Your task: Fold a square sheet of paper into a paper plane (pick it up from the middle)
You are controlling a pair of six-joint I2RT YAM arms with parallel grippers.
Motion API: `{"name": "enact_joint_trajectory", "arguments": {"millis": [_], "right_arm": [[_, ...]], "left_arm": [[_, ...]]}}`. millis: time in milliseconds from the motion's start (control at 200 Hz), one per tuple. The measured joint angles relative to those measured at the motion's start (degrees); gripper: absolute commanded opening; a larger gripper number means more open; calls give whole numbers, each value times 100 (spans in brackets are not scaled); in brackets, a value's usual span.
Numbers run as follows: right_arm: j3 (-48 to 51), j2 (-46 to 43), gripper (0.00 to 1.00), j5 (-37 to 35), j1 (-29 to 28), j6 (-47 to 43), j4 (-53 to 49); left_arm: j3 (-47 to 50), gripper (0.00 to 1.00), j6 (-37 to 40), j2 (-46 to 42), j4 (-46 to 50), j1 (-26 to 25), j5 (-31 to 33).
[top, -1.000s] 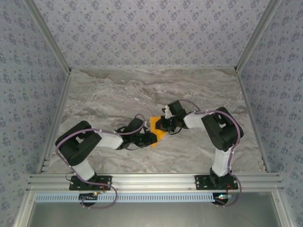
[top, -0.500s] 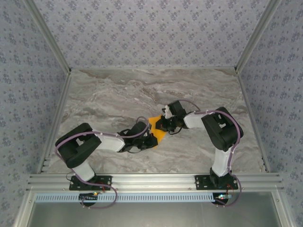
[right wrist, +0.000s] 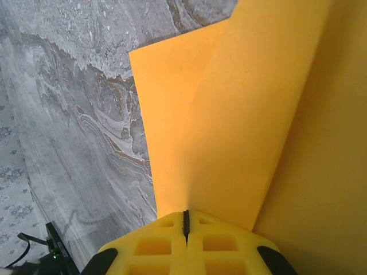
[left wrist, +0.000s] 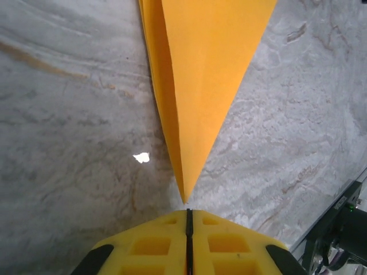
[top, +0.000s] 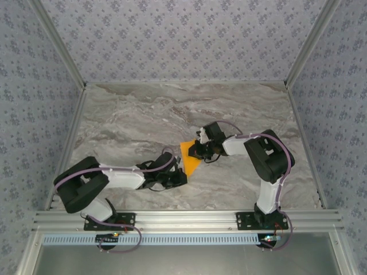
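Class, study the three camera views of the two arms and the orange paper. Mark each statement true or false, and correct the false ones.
1. The orange paper lies between the two arms on the marbled table. True.
2. The paper is a flat, unfolded square. False: it is folded and tapers to a sharp tip.
3. The right gripper is shut on the paper. True.
4. The left gripper is wide open. False: it is shut, at the paper's tip.

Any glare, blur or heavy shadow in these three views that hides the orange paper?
Top external: even light, soft shadows, the paper small but sharp. Left wrist: one small white glint on the marble, paper tip crisp. Right wrist: no glare; the paper shades darker at right.
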State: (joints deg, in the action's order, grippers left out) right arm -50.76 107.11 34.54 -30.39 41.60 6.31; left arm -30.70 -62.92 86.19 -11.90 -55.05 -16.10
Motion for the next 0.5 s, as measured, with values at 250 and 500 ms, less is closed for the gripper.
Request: {"name": "enact_joint_trajectory", "arguments": {"millis": [250, 500], "right_arm": [[0, 79, 7, -24, 11, 144, 323], [103, 168, 7, -177, 37, 494, 990]], "left_arm": [[-308, 11, 387, -678, 446, 535, 286], [-442, 7, 481, -81, 267, 621, 332]]}}
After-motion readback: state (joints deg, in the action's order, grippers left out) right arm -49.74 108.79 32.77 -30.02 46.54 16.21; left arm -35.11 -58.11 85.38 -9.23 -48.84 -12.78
